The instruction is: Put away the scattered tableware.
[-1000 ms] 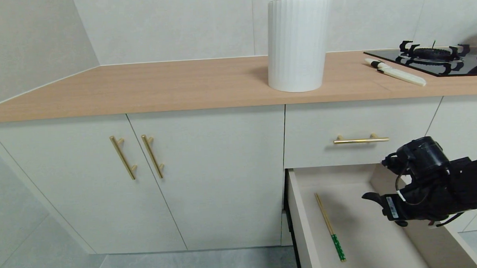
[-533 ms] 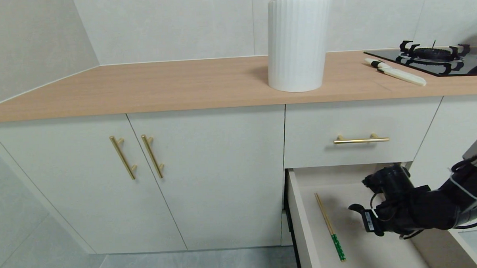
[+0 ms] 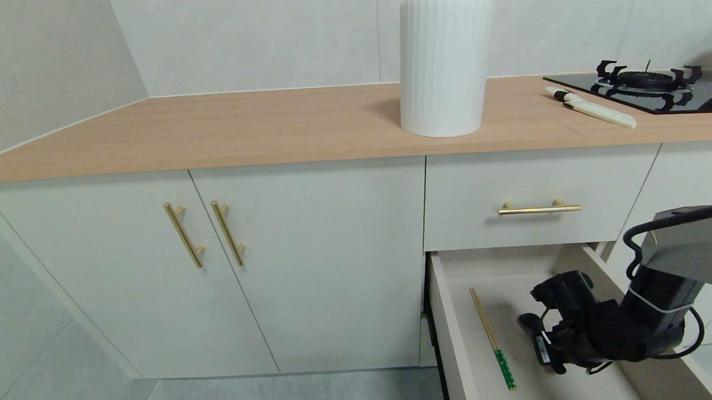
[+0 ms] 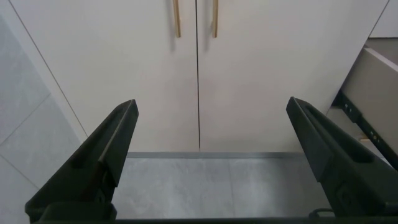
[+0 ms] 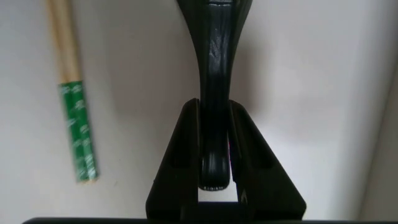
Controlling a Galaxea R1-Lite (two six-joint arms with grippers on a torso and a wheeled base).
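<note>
In the drawer (image 3: 454,338) lie two chopsticks (image 3: 490,335); right pincer (image 5: 214,121) grips one utensil (image 5: 214,56).

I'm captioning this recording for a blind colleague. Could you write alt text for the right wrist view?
The right end effector is shut on a slim black utensil, seen against the pale drawer floor. Wooden chopsticks with green ends lie flat on that floor, apart from the utensil.
</note>
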